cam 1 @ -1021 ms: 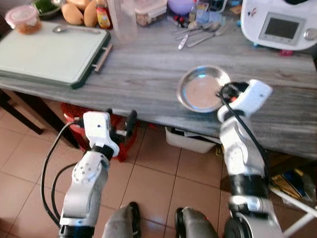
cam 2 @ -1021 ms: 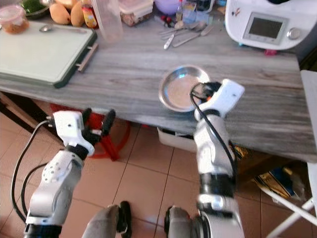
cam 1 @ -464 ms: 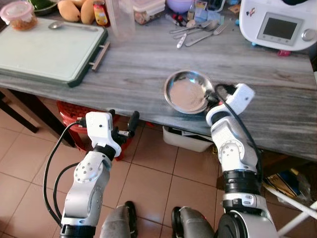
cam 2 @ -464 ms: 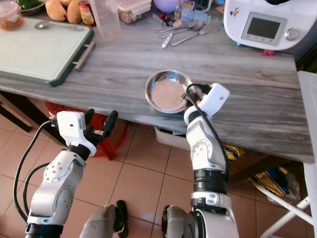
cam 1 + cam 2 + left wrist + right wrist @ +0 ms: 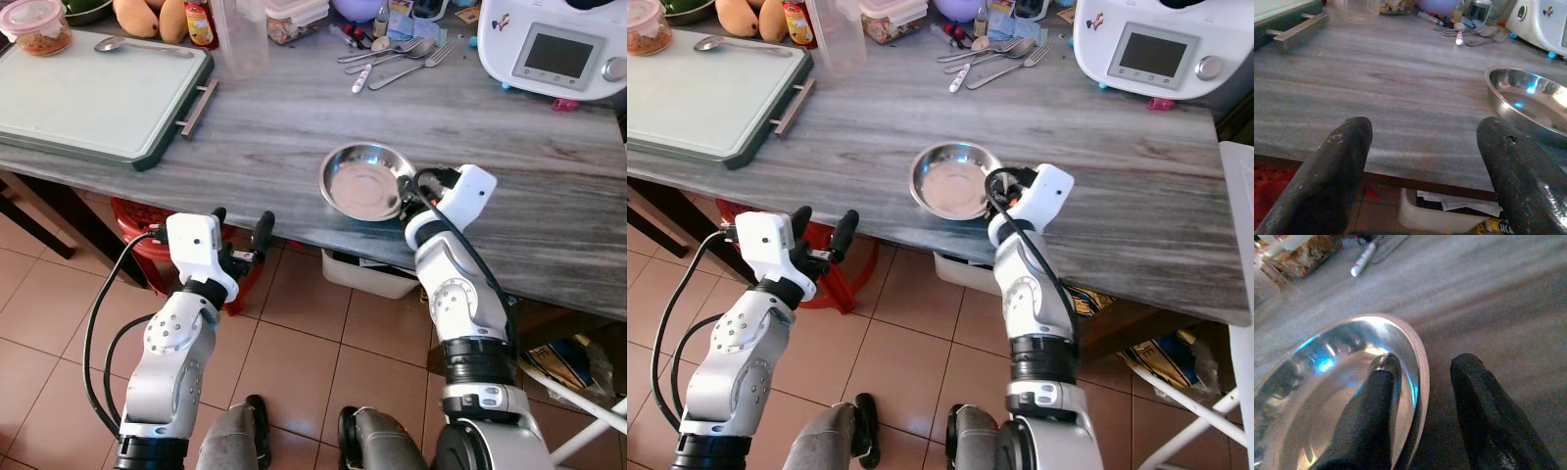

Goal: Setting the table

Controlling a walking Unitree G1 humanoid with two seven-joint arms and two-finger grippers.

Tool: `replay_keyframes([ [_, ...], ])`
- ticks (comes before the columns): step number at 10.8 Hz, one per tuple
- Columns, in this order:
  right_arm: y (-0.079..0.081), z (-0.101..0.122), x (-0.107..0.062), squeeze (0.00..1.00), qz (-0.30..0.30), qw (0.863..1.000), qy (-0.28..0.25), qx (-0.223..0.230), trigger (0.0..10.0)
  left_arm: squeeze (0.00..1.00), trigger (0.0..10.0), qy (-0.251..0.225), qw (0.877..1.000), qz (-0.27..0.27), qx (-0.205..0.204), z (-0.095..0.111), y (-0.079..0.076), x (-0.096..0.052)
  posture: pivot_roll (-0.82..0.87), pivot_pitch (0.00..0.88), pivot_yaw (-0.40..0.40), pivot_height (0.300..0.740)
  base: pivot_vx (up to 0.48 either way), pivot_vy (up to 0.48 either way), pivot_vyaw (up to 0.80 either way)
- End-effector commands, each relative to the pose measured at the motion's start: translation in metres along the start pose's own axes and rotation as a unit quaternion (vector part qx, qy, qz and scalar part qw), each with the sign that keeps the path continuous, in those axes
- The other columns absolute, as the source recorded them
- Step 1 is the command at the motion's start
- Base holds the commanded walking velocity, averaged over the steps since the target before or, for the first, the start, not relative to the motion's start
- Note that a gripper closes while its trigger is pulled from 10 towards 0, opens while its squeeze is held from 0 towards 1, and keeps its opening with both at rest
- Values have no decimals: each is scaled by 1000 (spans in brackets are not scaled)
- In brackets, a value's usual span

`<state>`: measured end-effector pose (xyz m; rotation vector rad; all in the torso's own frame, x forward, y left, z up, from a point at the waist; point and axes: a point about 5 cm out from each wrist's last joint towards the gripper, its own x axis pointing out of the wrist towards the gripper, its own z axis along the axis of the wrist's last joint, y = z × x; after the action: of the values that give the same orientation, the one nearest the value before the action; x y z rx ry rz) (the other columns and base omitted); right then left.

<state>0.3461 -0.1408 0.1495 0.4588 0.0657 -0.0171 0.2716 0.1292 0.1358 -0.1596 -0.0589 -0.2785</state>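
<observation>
A round steel plate [image 5: 359, 182] lies on the grey wooden table [image 5: 294, 127], close to its near edge. My right gripper [image 5: 409, 186] is at the plate's right rim. In the right wrist view one finger [image 5: 1374, 401] rests inside the plate [image 5: 1327, 382] and the other finger [image 5: 1484, 401] sits just outside the rim, so the gripper is open around that rim. My left gripper [image 5: 239, 235] hangs open in front of the table's edge, with nothing between its fingers [image 5: 1337, 166]. Forks and spoons [image 5: 392, 61] lie in a loose heap at the back.
A green-edged cutting board [image 5: 88, 93] with a spoon [image 5: 132, 44] fills the table's left end. Jars, mangoes and a clear cup [image 5: 240, 39] stand at the back, a white kitchen machine [image 5: 558, 49] at the back right. Under the table are a red basket [image 5: 147, 220] and a white box [image 5: 367, 274].
The steel plate has slid left along the table toward its near edge, with my right gripper on its rim. My left arm has barely moved.
</observation>
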Motion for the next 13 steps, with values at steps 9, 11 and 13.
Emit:
replay_keyframes([
  [9,4,34,-42,1000,39,950,-187,-248,10000,0,10000,23,995,94,33,-15,14,-9,-53,147,-8,740,0,0,0],
  [11,-1,21,-54,16,46,953,-161,-252,10000,0,10000,25,993,110,40,-16,21,-8,-65,137,1,740,0,0,0],
  [13,-10,20,-59,0,34,952,-155,-263,10000,0,10000,21,992,115,42,-15,21,-7,-66,132,2,740,-135,0,-381],
])
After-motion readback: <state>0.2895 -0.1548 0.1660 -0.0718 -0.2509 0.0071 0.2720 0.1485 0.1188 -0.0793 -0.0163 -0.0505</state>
